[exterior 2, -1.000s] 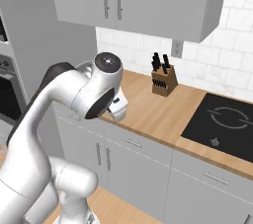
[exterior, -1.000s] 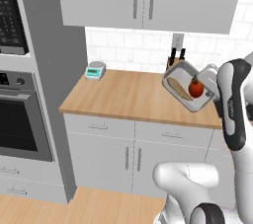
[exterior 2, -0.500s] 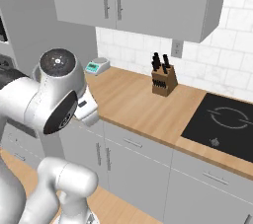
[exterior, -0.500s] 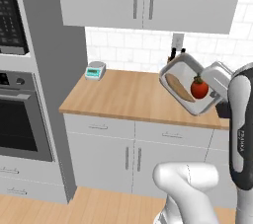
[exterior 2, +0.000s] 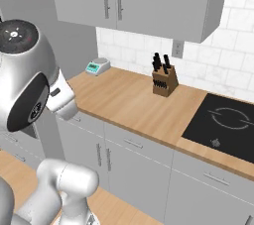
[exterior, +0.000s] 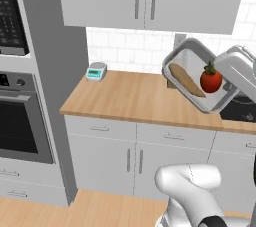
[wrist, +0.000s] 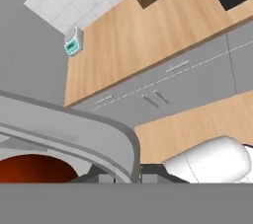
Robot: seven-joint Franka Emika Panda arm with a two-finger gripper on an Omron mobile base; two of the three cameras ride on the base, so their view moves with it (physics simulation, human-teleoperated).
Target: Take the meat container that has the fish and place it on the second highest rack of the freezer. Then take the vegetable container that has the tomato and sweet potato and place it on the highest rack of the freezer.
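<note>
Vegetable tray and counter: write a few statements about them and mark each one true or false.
1. The tray is lifted off the counter and tilted. True.
2. It holds a tomato and a sweet potato. True.
3. The gripper is open and holds nothing. False: it is shut on the tray's rim.
4. The knife block stands on the cooktop. False: it stands on the wood beside it.
5. A small scale sits near the counter's left end. True.
</note>
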